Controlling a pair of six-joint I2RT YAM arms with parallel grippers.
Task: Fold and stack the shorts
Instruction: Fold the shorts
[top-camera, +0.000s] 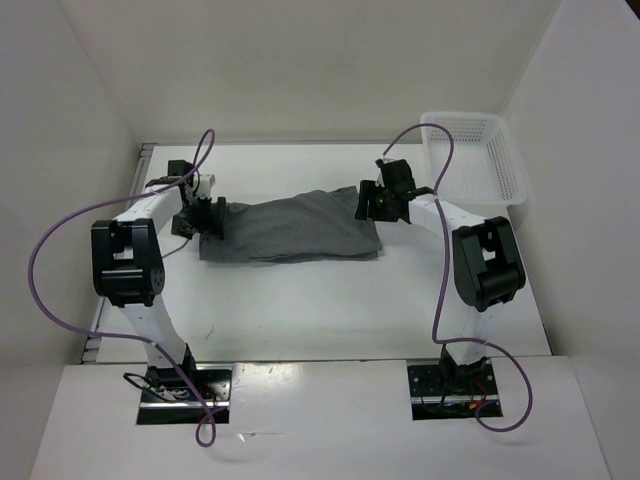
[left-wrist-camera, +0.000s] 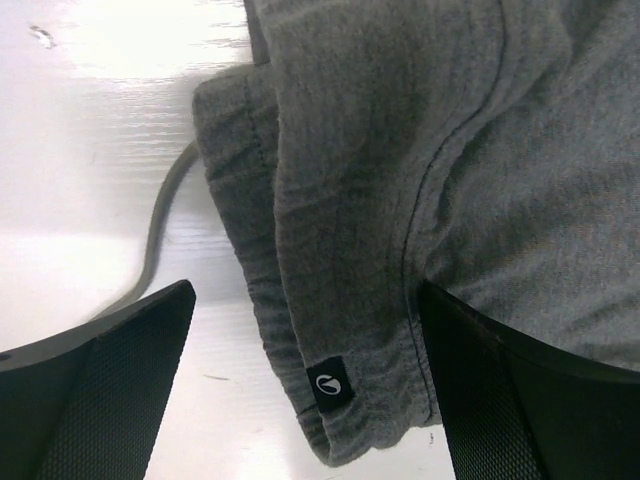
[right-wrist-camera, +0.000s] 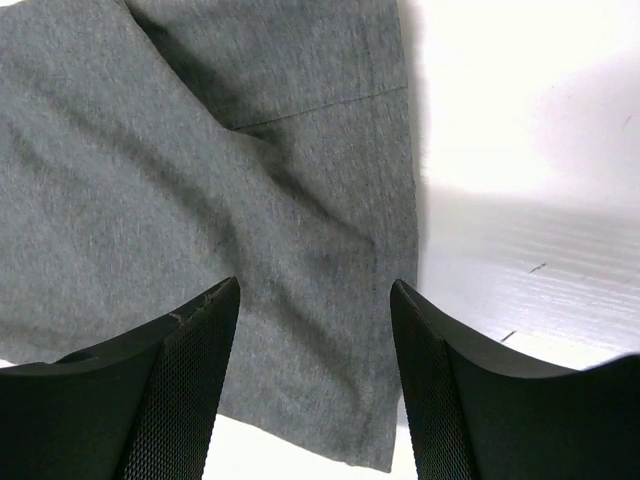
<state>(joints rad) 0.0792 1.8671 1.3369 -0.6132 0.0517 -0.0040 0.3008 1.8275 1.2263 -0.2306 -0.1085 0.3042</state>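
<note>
One pair of shorts (top-camera: 290, 228) — mid-grey, soft, faintly crinkled weave, stitched seams — spread flat near the middle of the smooth white table (top-camera: 300, 310). Long axis left to right across it. Gathered waistband end toward the left, with one small black tag (left-wrist-camera: 328, 382) and one thin grey cord (left-wrist-camera: 160, 225) trailing off beside it. Straight hemmed leg edge toward the right.

Two grippers, one at each end. Left gripper (top-camera: 205, 218) spread wide, black mesh-textured fingers (left-wrist-camera: 100, 400) either side of the waistband corner, nothing clamped. Right gripper (top-camera: 378, 203) parted less widely over the hem, cloth flat between the jaws, not pinched.

One white plastic mesh basket (top-camera: 475, 155) — rectangular, at the far right corner, well apart from the shorts.
</note>
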